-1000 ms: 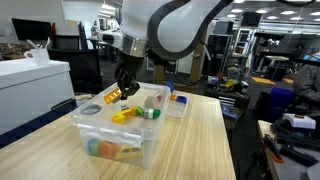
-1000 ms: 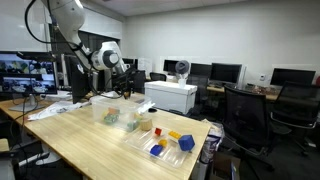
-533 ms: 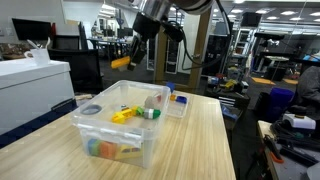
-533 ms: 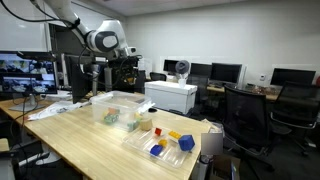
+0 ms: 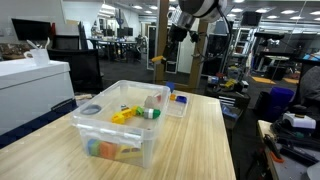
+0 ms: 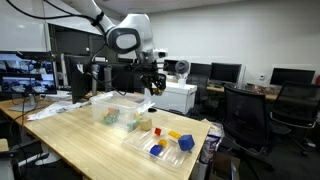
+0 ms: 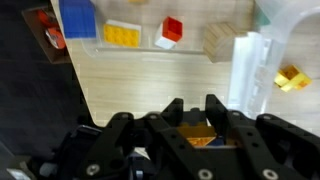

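Observation:
My gripper (image 7: 194,118) is shut on a yellow-orange block (image 7: 196,131), which sits between the two dark fingers at the bottom of the wrist view. In both exterior views the gripper (image 5: 160,58) (image 6: 150,88) hangs high in the air beyond the far end of the clear plastic bin (image 5: 88,128) (image 6: 104,104). Below it in the wrist view lies a small clear tray (image 7: 100,52) with a blue block (image 7: 77,18), a yellow block (image 7: 122,33), a red block (image 7: 172,30) and a wooden block (image 7: 215,40).
The bin holds yellow pieces (image 5: 125,115), a green ring (image 5: 150,113) and other toys. The small tray (image 5: 177,102) (image 6: 165,140) lies beside the bin on the wooden table (image 5: 200,140). Office chairs (image 6: 245,115), desks and monitors surround the table.
The arm has lifted out of the bin with the yellow-orange block and swung up and across to the small tray's side. The gripper stays shut.

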Controlling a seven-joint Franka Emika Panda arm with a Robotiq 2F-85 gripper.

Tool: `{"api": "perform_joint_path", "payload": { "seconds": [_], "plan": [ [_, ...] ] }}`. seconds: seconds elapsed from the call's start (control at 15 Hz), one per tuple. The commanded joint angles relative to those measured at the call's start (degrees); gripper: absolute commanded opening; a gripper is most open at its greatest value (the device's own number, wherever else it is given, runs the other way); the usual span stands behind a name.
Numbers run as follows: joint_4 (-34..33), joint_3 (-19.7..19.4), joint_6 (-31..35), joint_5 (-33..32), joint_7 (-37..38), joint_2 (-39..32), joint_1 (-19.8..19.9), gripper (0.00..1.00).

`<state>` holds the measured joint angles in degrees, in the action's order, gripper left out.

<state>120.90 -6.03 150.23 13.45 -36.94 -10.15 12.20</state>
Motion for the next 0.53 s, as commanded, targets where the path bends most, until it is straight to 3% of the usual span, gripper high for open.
{"api": "perform_joint_path", "payload": {
  "seconds": [0.0,0.47],
  "plan": [
    [-6.42,-2.23,-3.69,-1.49,5.54,-10.19,3.17,0.08],
    [-14.36,-1.7,-15.94,-4.99,17.0,-22.54,5.36,0.08]
  ]
}}
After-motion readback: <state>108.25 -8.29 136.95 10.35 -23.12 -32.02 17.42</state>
